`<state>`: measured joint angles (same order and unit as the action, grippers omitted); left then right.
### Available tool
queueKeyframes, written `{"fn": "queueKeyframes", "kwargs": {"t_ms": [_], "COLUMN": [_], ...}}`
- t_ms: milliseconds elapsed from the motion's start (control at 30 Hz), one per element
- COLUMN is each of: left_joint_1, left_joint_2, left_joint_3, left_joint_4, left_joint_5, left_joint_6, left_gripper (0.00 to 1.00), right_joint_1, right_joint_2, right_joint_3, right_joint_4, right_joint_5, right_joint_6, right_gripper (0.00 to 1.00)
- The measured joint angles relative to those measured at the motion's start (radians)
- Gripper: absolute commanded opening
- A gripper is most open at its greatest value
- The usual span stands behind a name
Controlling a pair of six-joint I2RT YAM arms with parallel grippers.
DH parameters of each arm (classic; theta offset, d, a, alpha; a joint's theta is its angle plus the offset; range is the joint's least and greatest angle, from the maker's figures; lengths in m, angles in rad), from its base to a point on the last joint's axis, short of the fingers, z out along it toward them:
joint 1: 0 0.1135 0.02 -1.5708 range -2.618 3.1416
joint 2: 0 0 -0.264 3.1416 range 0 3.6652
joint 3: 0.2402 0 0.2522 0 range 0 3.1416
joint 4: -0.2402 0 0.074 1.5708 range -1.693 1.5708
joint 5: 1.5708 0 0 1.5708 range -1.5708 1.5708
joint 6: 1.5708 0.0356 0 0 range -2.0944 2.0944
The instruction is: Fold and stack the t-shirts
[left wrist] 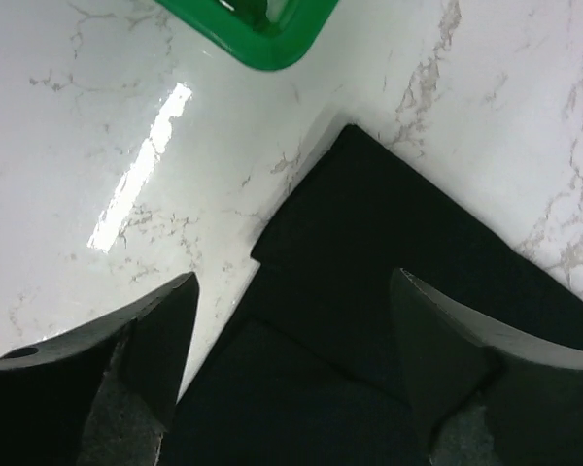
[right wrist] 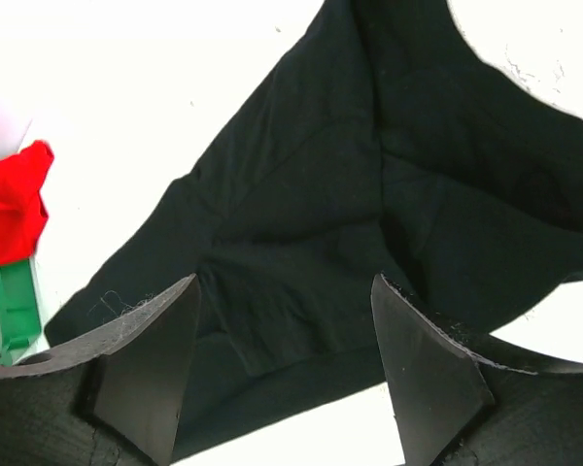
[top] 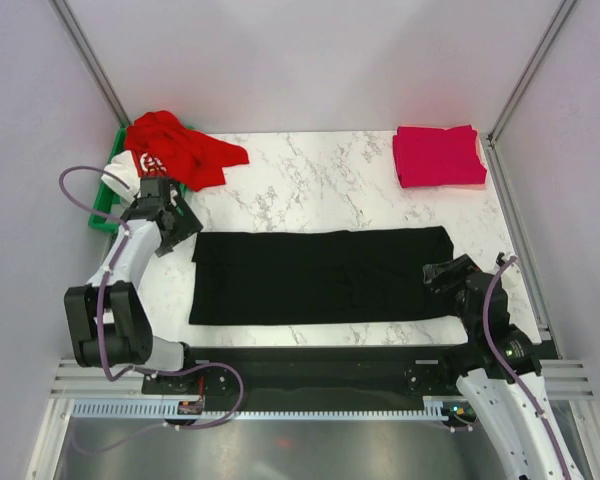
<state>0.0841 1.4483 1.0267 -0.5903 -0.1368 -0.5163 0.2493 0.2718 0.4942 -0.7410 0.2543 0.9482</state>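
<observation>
A white marble table (top: pixel 320 170) with grey veining filled the workspace. At its far-left corner sat 1 green plastic bin (top: pixel 100 215). The left wrist view showed a rounded corner of that bin (left wrist: pixel 262 39) resting on the marble (left wrist: pixel 97 97), with a bright streak of glare (left wrist: pixel 141 165) on the polished surface nearby. Pale wall panels (top: pixel 310 60) enclosed the table on 3 sides, joined by 2 slanting metal posts (top: pixel 95 60) (top: pixel 525 70) at the back corners. A perforated metal rail (top: pixel 310 408) ran along the near edge.
</observation>
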Motion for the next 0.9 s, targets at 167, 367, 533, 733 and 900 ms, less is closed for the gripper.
{"fn": "queueKeyframes", "kwargs": {"t_ms": [167, 367, 533, 733, 900], "left_joint_1": [-0.006, -0.164, -0.304, -0.347, -0.352], "left_joint_2": [-0.154, -0.164, 0.066, 0.296, 0.284], "left_joint_3": [-0.061, -0.043, 0.023, 0.042, 0.023], "left_joint_4": [0.002, 0.066, 0.106, 0.090, 0.092], "left_joint_5": [0.047, 0.101, 0.171, 0.216, 0.214], "left_joint_6": [-0.002, 0.004, 0.010, 0.010, 0.009], "left_gripper": [0.85, 0.82, 0.69, 0.67, 0.66], "right_joint_1": [0.000, 0.011, 0.037, 0.082, 0.103], "right_joint_2": [0.166, 0.596, 0.908, 1.116, 1.298], "right_joint_3": [0.002, -0.010, 0.060, 0.183, 0.342], "right_joint_4": [0.086, 0.241, 0.286, 0.391, 0.430], "right_joint_5": [-0.052, -0.178, -0.193, -0.216, -0.240], "right_joint_6": [0.008, -0.016, -0.049, -0.063, -0.086], "right_gripper": [0.77, 0.77, 0.81, 0.80, 0.80]}}
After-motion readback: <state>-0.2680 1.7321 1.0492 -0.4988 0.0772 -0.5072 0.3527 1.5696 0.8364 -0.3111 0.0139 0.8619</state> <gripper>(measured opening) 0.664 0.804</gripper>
